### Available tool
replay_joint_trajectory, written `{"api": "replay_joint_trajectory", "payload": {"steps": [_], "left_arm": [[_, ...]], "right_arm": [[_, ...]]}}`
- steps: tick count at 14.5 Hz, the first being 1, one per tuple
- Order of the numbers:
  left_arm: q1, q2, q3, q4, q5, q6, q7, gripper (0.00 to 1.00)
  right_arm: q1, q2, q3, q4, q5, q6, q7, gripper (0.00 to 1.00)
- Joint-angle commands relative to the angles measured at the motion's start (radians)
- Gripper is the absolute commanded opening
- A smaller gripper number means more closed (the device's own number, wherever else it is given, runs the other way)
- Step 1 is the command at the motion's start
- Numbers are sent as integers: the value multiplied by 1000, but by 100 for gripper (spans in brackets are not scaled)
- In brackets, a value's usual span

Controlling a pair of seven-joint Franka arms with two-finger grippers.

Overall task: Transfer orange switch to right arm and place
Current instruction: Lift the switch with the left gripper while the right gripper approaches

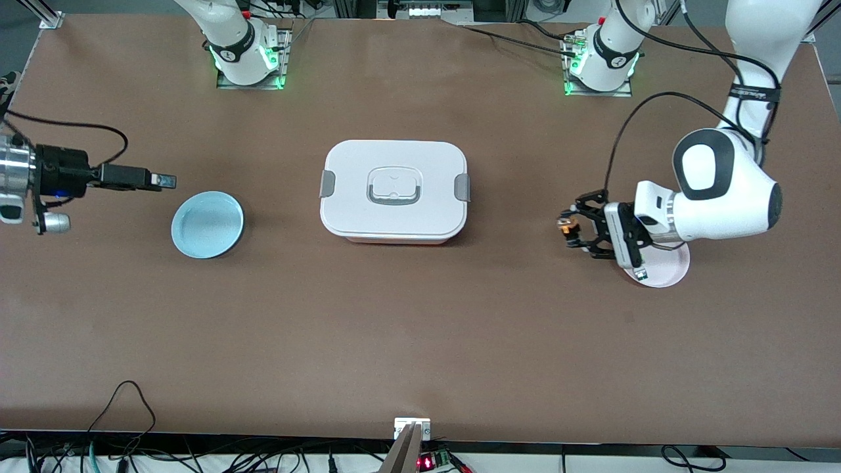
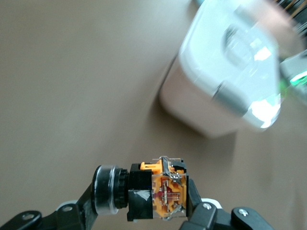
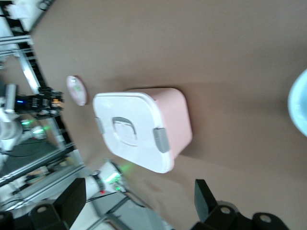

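Note:
The orange switch (image 1: 565, 224), a stubby black part with an orange end, is held in my left gripper (image 1: 573, 227), a black open-linkage claw. The claw is shut on it in the air, over the table between the white box and the pink plate. In the left wrist view the switch (image 2: 158, 191) fills the gap in the left gripper (image 2: 148, 195). It also shows small in the right wrist view (image 3: 57, 101). My right gripper (image 1: 167, 179), slim and black, is open and empty over the table beside the blue plate; its fingers (image 3: 205, 199) stand wide apart.
A white lidded box (image 1: 394, 190) with grey latches stands mid-table. A light blue plate (image 1: 207, 225) lies toward the right arm's end. A pink plate (image 1: 667, 268) lies under the left wrist, toward the left arm's end. Cables hang along the table's near edge.

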Motion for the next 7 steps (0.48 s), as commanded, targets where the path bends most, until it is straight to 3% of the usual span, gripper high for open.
{"api": "replay_joint_trajectory", "payload": {"steps": [1, 3, 7], "left_arm": [[12, 18, -37, 17, -226, -30, 186, 0], [3, 19, -49, 17, -353, -52, 324, 0], [4, 36, -148, 16, -651, -96, 535, 0]], "right_arm": [[-19, 40, 11, -14, 87, -11, -27, 100], [-18, 49, 30, -31, 160, 17, -27, 100], [-18, 49, 155, -48, 269, 121, -25, 100]]}}
